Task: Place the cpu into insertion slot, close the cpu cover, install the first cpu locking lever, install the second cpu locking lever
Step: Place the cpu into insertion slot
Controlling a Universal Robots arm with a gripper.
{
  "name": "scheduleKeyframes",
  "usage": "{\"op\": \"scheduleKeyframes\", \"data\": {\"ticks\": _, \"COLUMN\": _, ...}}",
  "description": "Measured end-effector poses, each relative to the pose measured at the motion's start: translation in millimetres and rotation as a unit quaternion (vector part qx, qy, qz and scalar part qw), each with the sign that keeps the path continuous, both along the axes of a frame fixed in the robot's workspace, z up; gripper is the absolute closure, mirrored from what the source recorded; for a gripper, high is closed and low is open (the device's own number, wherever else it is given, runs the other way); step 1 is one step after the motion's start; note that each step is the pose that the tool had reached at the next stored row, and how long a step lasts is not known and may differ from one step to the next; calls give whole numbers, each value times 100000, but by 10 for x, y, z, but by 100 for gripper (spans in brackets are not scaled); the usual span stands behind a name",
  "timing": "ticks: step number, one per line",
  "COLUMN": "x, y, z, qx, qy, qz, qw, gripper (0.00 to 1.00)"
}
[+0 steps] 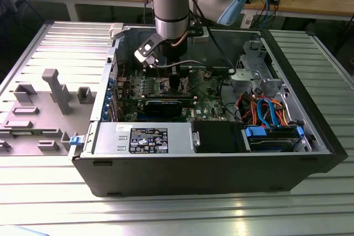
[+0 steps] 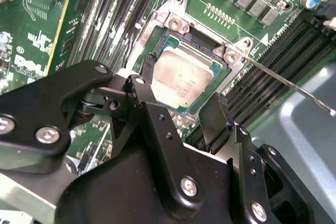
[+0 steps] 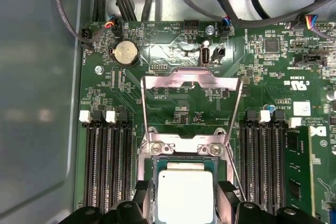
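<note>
The gripper (image 2: 180, 94) is sitting low over the socket, jaws standing part open around the cpu (image 3: 186, 198) and no longer gripping it. So the chip is lying right between the jaws and, by the look of it, down inside the insertion slot (image 2: 197, 43). I'm reading this as step one, the placing, right at its end. Nothing after it is done: just beyond the jaws the cpu cover (image 3: 191, 77) is hanging open, swung back on its hinge with the board showing through its cut-out, and a locking lever (image 2: 283, 80) is sticking out free, off to one side of the jaws. What the next move is calling for, I'd judge, is a chip lying level and square to the rim, and a straight lift clear of it with no sideways drag. Flanking the jaws on both sides, the memory slots (image 3: 107, 166) are running in dark rows across the green circuit board (image 3: 273, 72). Further out, the open computer case (image 1: 221, 169) is lying on a ribbed metal table (image 1: 166, 214), grey fixture blocks (image 1: 55, 89) are sitting beside it, and wooden benches (image 1: 332, 4) are crossing the background.
</note>
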State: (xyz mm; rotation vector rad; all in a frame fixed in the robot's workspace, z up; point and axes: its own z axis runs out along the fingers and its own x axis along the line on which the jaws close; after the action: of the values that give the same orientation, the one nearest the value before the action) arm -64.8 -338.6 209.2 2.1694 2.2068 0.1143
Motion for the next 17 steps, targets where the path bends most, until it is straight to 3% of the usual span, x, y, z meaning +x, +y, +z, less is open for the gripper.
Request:
{"op": "scheduleKeyframes", "data": {"ticks": 5, "x": 18, "y": 5, "z": 16, "qx": 5, "qy": 114, "qz": 67, "qw": 100000, "gripper": 40}}
{"op": "scheduleKeyframes", "data": {"ticks": 9, "x": 47, "y": 5, "z": 16, "qx": 3, "qy": 277, "qz": 269, "qw": 99999, "gripper": 65}}
{"op": "scheduleKeyframes", "data": {"ticks": 10, "x": 51, "y": 5, "z": 16, "qx": 3, "qy": 288, "qz": 315, "qw": 99999, "gripper": 65}}
{"op": "scheduleKeyframes", "data": {"ticks": 12, "x": 57, "y": 5, "z": 18, "qx": -7, "qy": 306, "qz": 398, "qw": 99999, "gripper": 77}}
{"op": "scheduleKeyframes", "data": {"ticks": 14, "x": 63, "y": 6, "z": 47, "qx": -5, "qy": 302, "qz": 546, "qw": 99998, "gripper": 89}}
{"op": "scheduleKeyframes", "data": {"ticks": 17, "x": 64, "y": 7, "z": 101, "qx": -1, "qy": 300, "qz": 589, "qw": 99998, "gripper": 89}}
